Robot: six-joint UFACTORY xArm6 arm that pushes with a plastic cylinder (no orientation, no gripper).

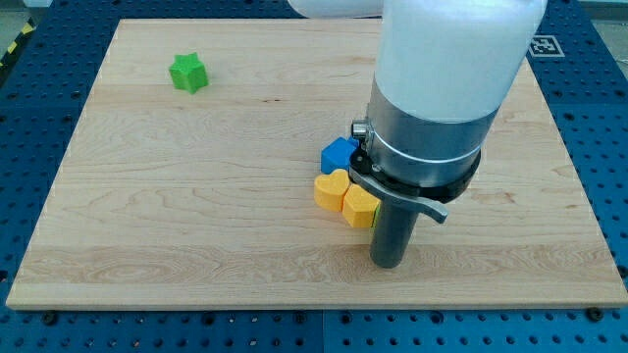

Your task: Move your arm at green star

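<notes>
The green star [188,73] lies near the view's top left of the wooden board [196,216]. My tip [389,263] rests on the board at lower centre-right, far to the right of and below the green star. It stands just right of a yellow block [359,207] and a yellow heart-shaped block [332,189]. A blue block [340,154] sits just above the yellow ones, partly hidden by my arm.
The arm's large white and grey body [442,88] covers the board's upper right and may hide other blocks. The board lies on a blue perforated table [29,127]. A marker tag [545,45] sits at the top right corner.
</notes>
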